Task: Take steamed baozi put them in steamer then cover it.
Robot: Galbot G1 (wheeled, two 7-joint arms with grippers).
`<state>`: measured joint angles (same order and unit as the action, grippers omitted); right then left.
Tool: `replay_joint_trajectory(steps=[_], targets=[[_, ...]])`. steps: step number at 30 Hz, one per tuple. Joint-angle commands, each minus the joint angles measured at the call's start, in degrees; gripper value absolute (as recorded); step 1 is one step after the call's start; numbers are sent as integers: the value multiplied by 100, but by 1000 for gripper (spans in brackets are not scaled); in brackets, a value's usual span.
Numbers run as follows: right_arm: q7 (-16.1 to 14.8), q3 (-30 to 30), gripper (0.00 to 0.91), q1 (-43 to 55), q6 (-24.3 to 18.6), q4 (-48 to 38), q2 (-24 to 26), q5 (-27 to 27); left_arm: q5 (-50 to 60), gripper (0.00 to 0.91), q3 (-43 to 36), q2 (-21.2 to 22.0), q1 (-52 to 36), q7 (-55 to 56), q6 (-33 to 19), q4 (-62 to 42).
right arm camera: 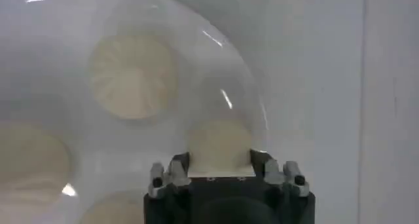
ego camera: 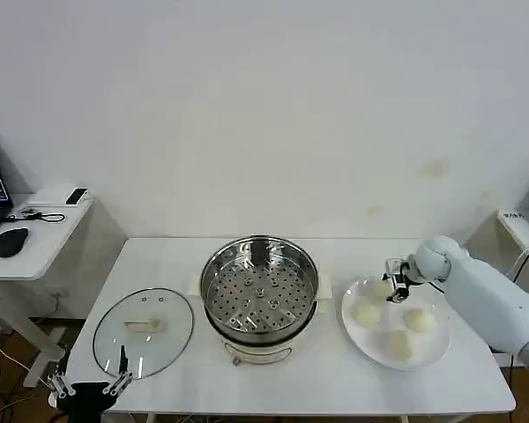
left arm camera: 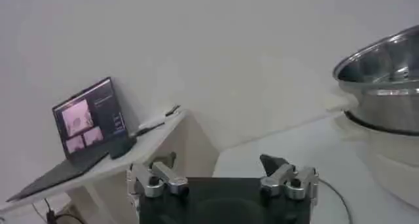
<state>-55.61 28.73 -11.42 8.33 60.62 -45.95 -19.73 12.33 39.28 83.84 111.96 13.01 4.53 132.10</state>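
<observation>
A: Where does the bun sit against the right gripper (right arm camera: 220, 163)?

B: Between its fingers (right arm camera: 171, 173); in the right wrist view a pale cream baozi (right arm camera: 219, 143) fills the gap from one finger to the other, and the fingers appear to close on its two sides; I cannot tell whether it is lifted or resting on the plate (right arm camera: 275, 124). In the head view the right gripper (ego camera: 391, 284) hangs over the far left part of that white plate (ego camera: 434, 351), with the bun (ego camera: 381, 288) beside its tips.

A: And the other buns?

B: Three more on the plate; one (ego camera: 367, 314) near the gripper, one (ego camera: 418, 319) to its right, one (ego camera: 398, 345) toward the front edge; all smooth, round, matte; one (right arm camera: 133, 76) shows fine pleats radiating from its centre in the wrist view.

A: The steamer?

B: At the table's (ego camera: 247, 388) middle; a shiny stainless-steel steamer (ego camera: 259, 295) on a white base, its perforated tray bare of buns. The cover (ego camera: 144, 331) lies flat to its left; clear glass, metal rim, whitish bar handle.

A: The left gripper?

B: The left gripper (ego camera: 88, 385) is parked at the table's front left corner, fingers (left arm camera: 154, 179) spread and holding nothing.

A: Any writing?

B: An open laptop (left arm camera: 88, 130) on the side desk (ego camera: 44, 238) has a lit screen; nothing on it is legible.
</observation>
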Motion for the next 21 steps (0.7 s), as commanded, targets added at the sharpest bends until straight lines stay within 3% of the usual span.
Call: replay_joint_trajectory(steps=[1, 7, 14, 21], targets=[[-58, 39, 554, 63, -5, 99, 68, 64, 2, 907, -4, -4, 6, 1, 1, 4], [-176, 284, 554, 534, -263, 656, 561, 560, -38, 907, 3, -36, 7, -27, 19, 16], [-227, 1137, 554, 1834, -348, 1310, 1124, 1483, -111, 907, -19, -73, -69, -14, -4, -74], [-106, 2225, 554, 3415, -408, 1291, 713, 2189, -200, 907, 11, -134, -89, -39, 18, -28]])
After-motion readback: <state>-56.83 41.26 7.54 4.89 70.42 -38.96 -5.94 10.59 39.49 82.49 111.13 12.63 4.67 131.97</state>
